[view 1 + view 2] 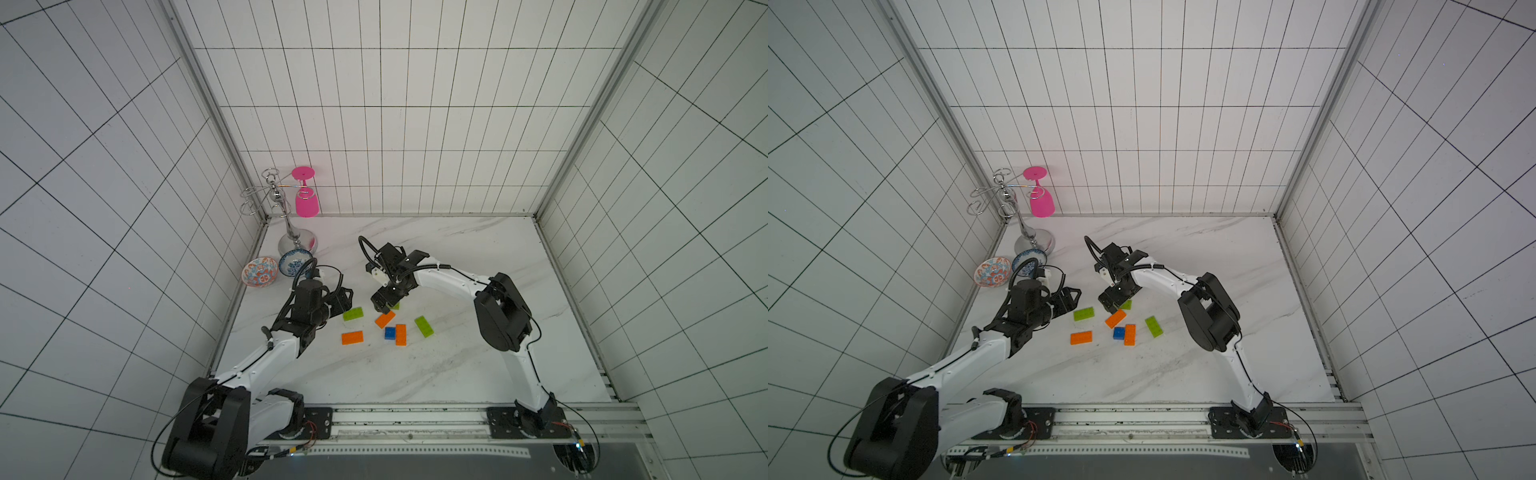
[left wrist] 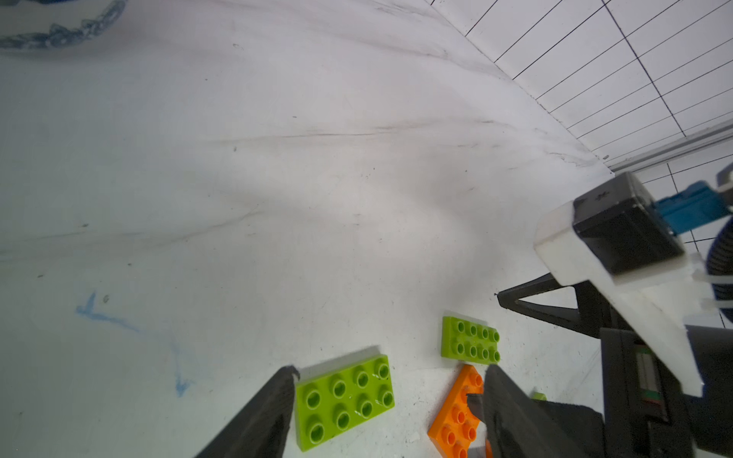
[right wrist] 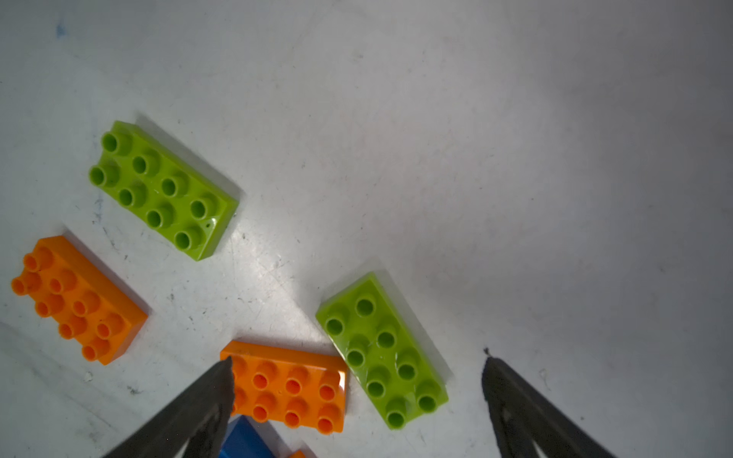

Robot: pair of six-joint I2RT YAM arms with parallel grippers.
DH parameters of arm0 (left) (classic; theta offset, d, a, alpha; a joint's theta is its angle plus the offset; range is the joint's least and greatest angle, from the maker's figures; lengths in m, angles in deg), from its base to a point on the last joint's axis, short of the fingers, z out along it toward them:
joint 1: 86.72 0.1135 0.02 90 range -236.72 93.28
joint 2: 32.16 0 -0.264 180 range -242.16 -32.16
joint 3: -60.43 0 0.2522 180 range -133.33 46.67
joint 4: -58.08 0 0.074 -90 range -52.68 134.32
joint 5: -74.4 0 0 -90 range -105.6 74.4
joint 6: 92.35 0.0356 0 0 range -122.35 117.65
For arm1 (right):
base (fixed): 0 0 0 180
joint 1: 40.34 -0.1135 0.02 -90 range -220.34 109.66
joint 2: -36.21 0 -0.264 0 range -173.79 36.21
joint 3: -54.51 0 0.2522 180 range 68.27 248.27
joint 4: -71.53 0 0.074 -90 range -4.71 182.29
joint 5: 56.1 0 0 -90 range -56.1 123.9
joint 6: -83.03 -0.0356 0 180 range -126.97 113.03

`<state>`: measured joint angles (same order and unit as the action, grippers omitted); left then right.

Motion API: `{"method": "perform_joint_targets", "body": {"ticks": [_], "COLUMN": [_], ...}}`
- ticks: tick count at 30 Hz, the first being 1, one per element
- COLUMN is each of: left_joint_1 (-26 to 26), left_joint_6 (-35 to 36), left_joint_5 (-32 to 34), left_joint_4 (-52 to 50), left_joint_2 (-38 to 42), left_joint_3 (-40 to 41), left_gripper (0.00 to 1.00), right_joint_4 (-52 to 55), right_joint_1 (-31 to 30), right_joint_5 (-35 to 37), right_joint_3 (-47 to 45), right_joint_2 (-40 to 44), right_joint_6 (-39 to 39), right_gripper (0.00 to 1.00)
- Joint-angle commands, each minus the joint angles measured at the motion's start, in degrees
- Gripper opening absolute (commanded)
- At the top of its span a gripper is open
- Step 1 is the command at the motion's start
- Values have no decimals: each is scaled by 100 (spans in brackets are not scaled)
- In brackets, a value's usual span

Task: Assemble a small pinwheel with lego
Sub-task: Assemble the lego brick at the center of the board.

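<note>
My left hand (image 2: pixel 390 372) is open over a lime-green brick (image 2: pixel 345 400); my right hand (image 3: pixel 357 355) gapes wide above a second green brick (image 3: pixel 382 351). The lego (image 1: pixel 352 337) lies loose around the table's (image 1: pixel 457 374) middle.

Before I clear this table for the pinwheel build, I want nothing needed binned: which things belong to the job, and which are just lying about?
For the job: three lime-green bricks, three orange bricks, one blue square brick.

Just lying about: pink glass, metal rack holding it, orange-patterned bowl, blue-patterned bowl.
</note>
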<state>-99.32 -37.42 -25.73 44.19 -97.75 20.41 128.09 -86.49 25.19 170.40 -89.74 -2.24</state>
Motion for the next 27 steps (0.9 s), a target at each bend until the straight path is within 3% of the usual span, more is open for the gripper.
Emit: {"method": "perform_joint_targets", "body": {"ticks": [1, 8, 14, 19, 27], "left_joint_1": [90, 112, 117, 116, 84], "left_joint_6": [-118, -48, 25, 112, 330], "left_joint_5": [152, 90, 73, 33, -292], "left_joint_4": [-50, -78, -112, -141, 21], "left_joint_2": [106, 159, 160, 158, 41], "left_joint_3": [86, 72, 50, 50, 41], "left_gripper": [75, 74, 73, 73, 73], "right_joint_4": [386, 488, 555, 566, 520], "right_joint_1": [-83, -71, -39, 45, 222], "right_joint_5": [203, 544, 559, 563, 794], "right_joint_3": [525, 829, 885, 635, 110], "right_joint_2": [-199, -561, -694, -617, -363], "right_joint_6": [335, 335, 242, 103, -308], "right_gripper": [95, 90, 77, 70, 50]}}
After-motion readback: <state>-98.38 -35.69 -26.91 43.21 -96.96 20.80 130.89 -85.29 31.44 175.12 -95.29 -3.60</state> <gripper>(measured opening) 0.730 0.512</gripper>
